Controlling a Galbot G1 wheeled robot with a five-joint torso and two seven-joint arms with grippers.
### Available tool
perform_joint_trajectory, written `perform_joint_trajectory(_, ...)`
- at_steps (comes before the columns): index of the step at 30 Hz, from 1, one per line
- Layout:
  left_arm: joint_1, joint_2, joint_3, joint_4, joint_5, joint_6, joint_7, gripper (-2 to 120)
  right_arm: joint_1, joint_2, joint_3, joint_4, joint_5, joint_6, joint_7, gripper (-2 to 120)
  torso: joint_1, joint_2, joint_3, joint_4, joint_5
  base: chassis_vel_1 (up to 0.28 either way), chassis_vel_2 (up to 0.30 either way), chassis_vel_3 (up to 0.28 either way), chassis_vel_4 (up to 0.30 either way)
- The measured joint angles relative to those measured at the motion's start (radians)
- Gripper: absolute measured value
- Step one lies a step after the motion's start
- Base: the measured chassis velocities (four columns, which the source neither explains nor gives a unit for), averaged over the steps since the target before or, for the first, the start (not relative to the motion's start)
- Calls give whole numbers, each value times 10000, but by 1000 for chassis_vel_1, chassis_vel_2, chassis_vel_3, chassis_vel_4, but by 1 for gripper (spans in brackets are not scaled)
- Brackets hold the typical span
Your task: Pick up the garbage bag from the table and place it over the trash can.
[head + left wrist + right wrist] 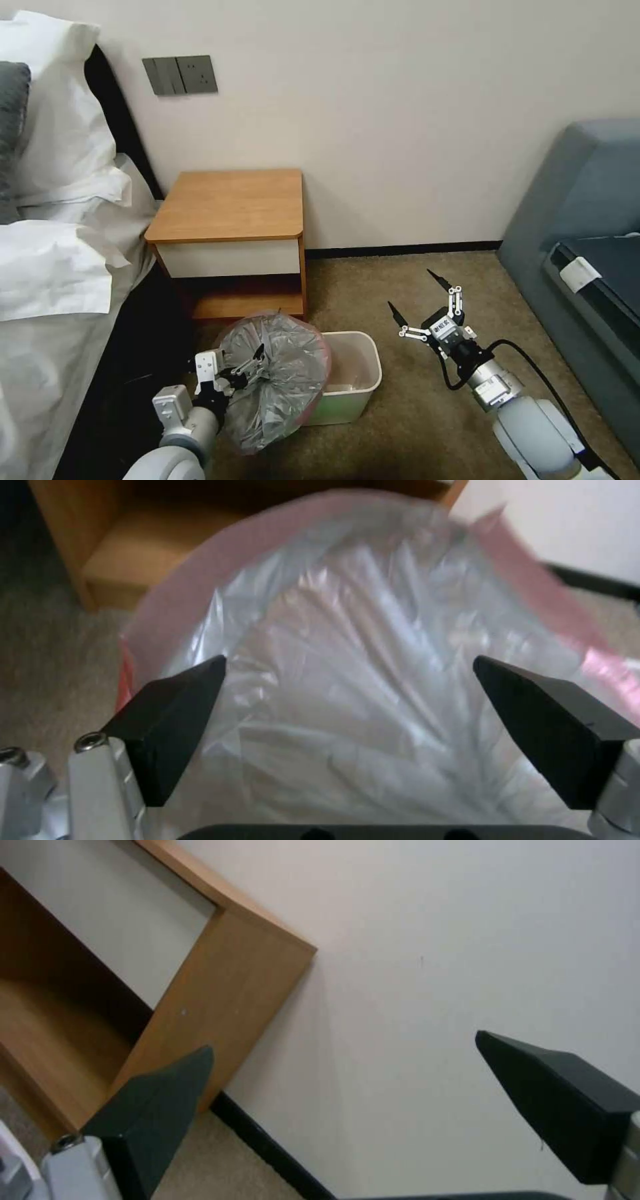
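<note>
Left tool wide, inside garbage bag, maybe touching it. Bag light, floppy, slippery: grab pink rim. Right tool wide, waiting beside trash can.

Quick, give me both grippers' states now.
Left gripper: open, fingers spread against the garbage bag draped on the trash can, not clamped on it.
Right gripper: open, empty, above the carpet.

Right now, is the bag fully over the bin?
No. The garbage bag hangs opened over only the trash can's left end; the rest of the rim is bare. Left gripper is at the bag, fingers apart.
</note>
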Motion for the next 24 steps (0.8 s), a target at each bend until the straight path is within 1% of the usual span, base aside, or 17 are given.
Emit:
perform_joint_trajectory(3,-56,-74,30,128,114,317,127,93,-96,37,78,-2,-6,74,6,100,0,0,-1,0,0,0,0,0,0)
perform_joint_trajectory(4,-77,-122,37,218,188,380,307,93,-167,59,137,7,-12,128,9,100,0,0,-1,0,0,0,0,0,0)
perform_joint_trajectory(5,-77,-122,37,218,188,380,307,93,-167,59,137,7,-12,128,9,100,0,0,-1,0,0,0,0,0,0)
perform_joint_trajectory(8,-89,-181,31,307,353,400,613,93,-268,72,214,70,-22,189,16,100,0,0,-1,0,0,0,0,0,0)
perform_joint_trajectory(10,-90,-197,39,328,426,360,638,93,-288,75,227,105,-24,192,18,100,-1,0,-1,0,0,0,0,0,0)
perform_joint_trajectory(11,-97,-205,63,351,468,283,599,93,-293,80,230,127,-27,193,19,100,0,0,-1,0,0,0,0,0,0)
perform_joint_trajectory(12,-145,-224,170,393,628,218,346,93,-293,93,230,154,-41,193,20,100,-1,0,-1,0,0,0,0,0,0)
perform_joint_trajectory(13,-189,-240,216,417,780,317,253,93,-292,105,226,159,-56,194,22,100,0,0,0,0,0,0,0,0,0)
perform_joint_trajectory(15,-208,-249,230,424,827,384,234,92,-292,117,216,160,-67,194,25,100,0,0,-1,-1,0,0,0,0,0)
perform_joint_trajectory(17,-304,-331,284,472,946,667,206,86,-292,142,179,161,-97,216,32,100,0,0,-1,0,0,0,0,0,0)
perform_joint_trajectory(19,-332,-350,293,491,963,709,207,84,-293,147,174,160,-102,227,33,100,0,0,-1,0,0,0,0,0,0)
perform_joint_trajectory(20,-393,-393,310,520,985,789,216,85,-302,153,170,159,-110,253,35,100,0,0,-1,0,0,0,0,0,0)
perform_joint_trajectory(21,-432,-425,325,533,990,857,243,91,-317,154,173,151,-113,279,37,100,-1,0,-1,0,0,0,0,0,0)
perform_joint_trajectory(24,-475,-448,349,552,1001,932,283,95,-329,154,194,135,-113,319,40,100,0,0,-1,0,0,0,0,0,0)
